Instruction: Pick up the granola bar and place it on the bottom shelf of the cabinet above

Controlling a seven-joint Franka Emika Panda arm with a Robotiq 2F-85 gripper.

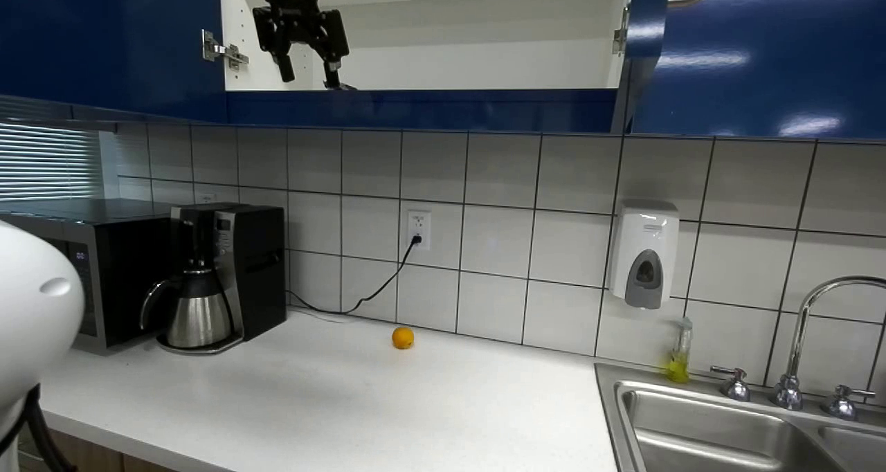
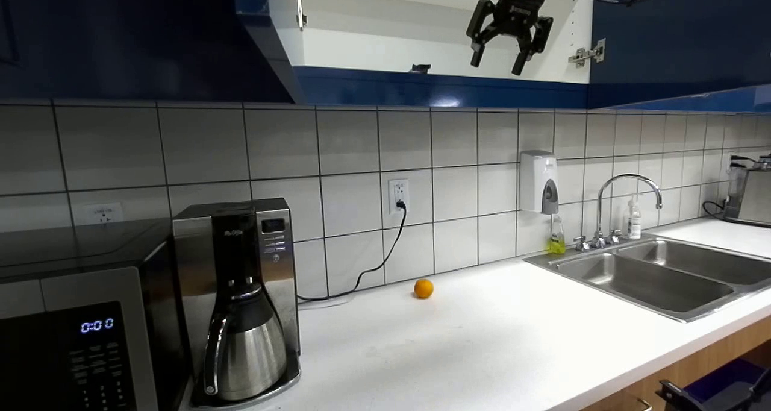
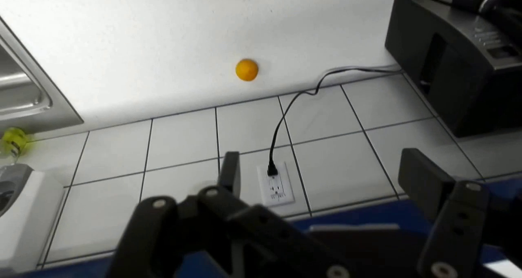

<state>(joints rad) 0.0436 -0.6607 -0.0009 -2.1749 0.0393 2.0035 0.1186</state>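
Note:
The cabinet [image 1: 477,64] stands open with a white interior and blue doors; it also shows in an exterior view [image 2: 373,43]. Its bottom shelf's top surface is hidden behind the blue front edge in both exterior views. A small dark thing, apparently the granola bar, lies just above that edge in both exterior views [image 1: 346,87] [image 2: 420,69]. In the wrist view a dark shape with a light end [image 3: 355,234] between the fingers looks like it. My gripper [image 1: 310,77] points down in front of the cabinet opening, open and empty [image 2: 497,64]; its fingers are wide apart in the wrist view [image 3: 320,170].
Below on the white counter [image 1: 450,403] are an orange ball [image 1: 403,338], a coffee maker [image 2: 253,302] and a microwave [image 2: 78,326]. A soap dispenser [image 1: 645,254] hangs near the sink [image 1: 609,416]. Open blue doors [image 1: 111,43] [image 1: 768,57] flank the cabinet opening.

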